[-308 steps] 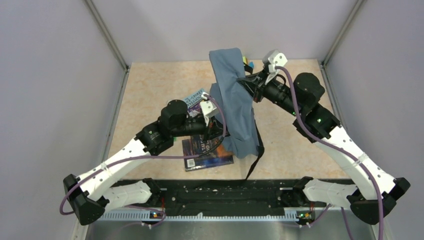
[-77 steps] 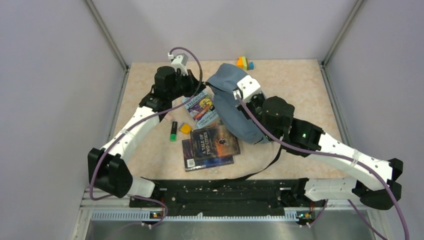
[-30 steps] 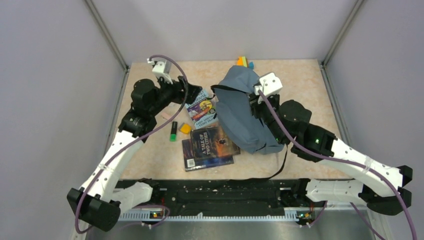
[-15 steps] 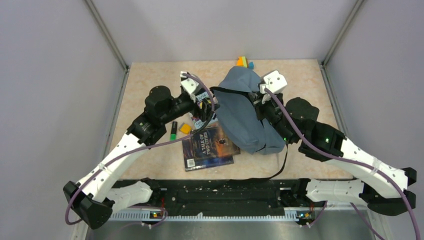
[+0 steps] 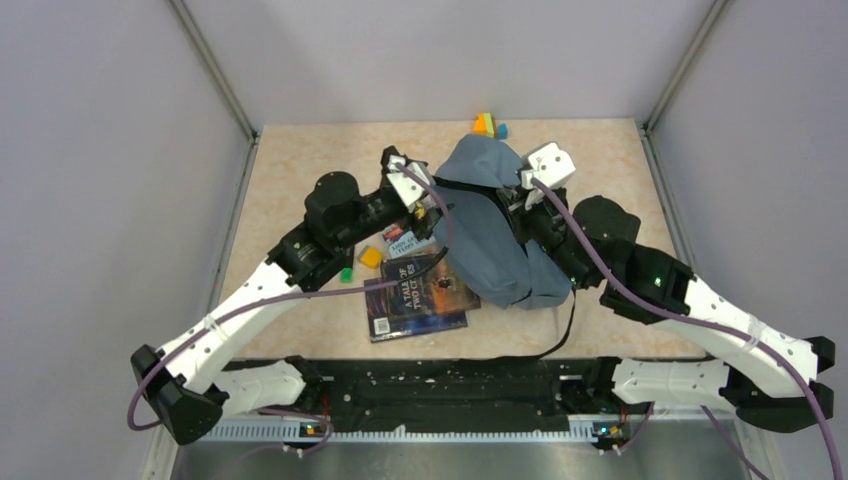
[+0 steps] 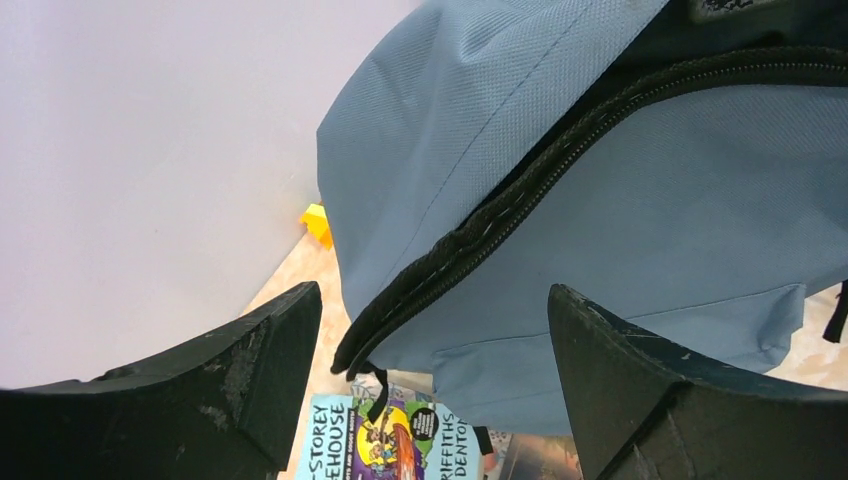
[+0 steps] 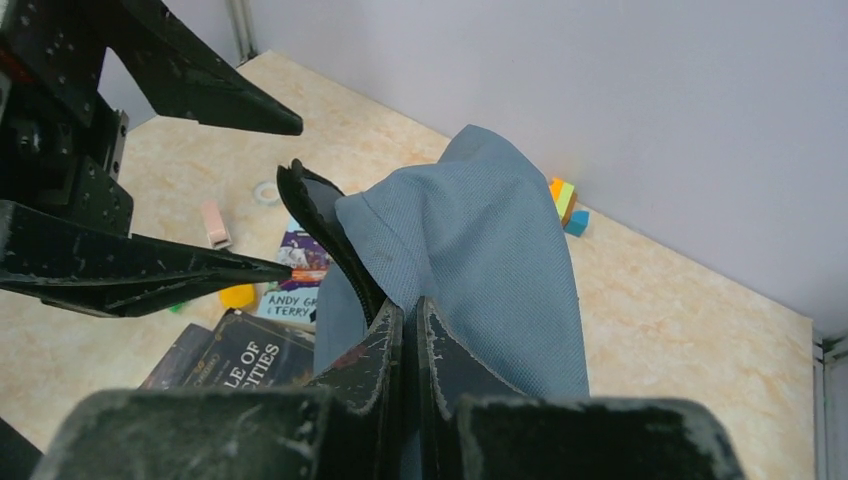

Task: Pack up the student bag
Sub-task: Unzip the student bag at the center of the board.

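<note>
1. We see the student bag (image 5: 490, 240), a large grey-blue fabric backpack, in the middle of the beige counter (image 5: 300, 180), propped up between the two arms.
2. The right pincer (image 7: 410, 308) is closed tight, nipping a fold of the bag's fabric just beside its black zipper (image 6: 560, 160).
3. From the right wrist, the zipper edge stands up as a dark flap, and the bag's cloth humps away behind it toward the back wall.
4. The left pincer (image 6: 430, 295) stands wide and holds nothing. Its two dark fingers (image 6: 250, 370) frame the bag's zipper end from the left, near it but apart.
5. A black strap (image 5: 560, 325) trails from the bag toward the near edge of the counter.
6. A brightly coloured paperback (image 6: 385, 445) lies flat under the left pincer, just beside the bag.
7. A dark book (image 5: 425, 290) titled "A Tale of Two Cities" lies nearer us, on top of another book, its right edge touching the bag.
8. A yellow block (image 5: 371, 257) and a green marker (image 5: 345, 273) lie left of the books.
9. Small coloured blocks (image 5: 488, 125) sit by the back wall, behind the bag.
</note>
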### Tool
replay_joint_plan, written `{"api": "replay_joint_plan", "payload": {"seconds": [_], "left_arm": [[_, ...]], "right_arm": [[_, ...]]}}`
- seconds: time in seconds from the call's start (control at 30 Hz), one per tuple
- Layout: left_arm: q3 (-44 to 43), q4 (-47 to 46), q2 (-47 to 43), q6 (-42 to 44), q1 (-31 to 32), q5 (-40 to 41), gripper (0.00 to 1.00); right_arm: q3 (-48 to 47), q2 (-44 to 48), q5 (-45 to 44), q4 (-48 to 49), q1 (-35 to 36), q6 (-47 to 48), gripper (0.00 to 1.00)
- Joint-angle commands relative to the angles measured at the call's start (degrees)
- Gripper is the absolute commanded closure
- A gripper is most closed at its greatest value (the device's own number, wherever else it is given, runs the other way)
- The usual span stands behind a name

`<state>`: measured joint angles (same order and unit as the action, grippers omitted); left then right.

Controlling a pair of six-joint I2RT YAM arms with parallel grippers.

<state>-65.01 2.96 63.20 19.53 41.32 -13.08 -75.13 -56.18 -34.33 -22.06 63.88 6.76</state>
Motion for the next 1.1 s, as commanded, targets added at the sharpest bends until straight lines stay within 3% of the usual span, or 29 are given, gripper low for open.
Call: {"api": "replay_joint_plan", "payload": {"seconds": [0.0, 0.1, 0.27, 0.43, 0.57, 0.8, 1.07], "left_arm": [[-3.21, -2.04, 2.11, 3.43, 1.39, 0.33, 0.12], [-3.65, -2.24, 3.37, 2.93, 2.40, 0.72, 0.21], [-1.51, -1.82, 2.16, 2.38, 4.44, 4.40, 0.75], [3.87, -1.04, -1.99, 0.14, 5.26, 7.63, 1.00], [8.99, 1.05, -5.06, -3.57, 5.43, 10.89, 1.00], [22.80, -1.38, -10.42, -16.69, 5.35, 17.96, 1.00], [32.92, -2.43, -10.40, -28.09, 6.13, 17.44, 1.00]], "right_arm": [[-1.40, 0.89, 0.91, 0.58, 0.25, -0.52, 1.00], [-1.28, 0.69, 0.69, 0.48, 0.25, -0.44, 1.00], [-1.22, -0.53, -2.45, 0.81, 0.23, 0.25, 1.00], [-2.03, -4.12, -13.92, 1.82, 0.15, 2.74, 1.00], [-3.90, -7.30, -17.31, 2.34, -1.71, 3.70, 1.00], [-7.83, -10.62, -8.14, 1.47, -14.61, 0.04, 1.00], [-12.20, -12.67, -9.67, 4.61, -19.93, 0.76, 1.00]]}}
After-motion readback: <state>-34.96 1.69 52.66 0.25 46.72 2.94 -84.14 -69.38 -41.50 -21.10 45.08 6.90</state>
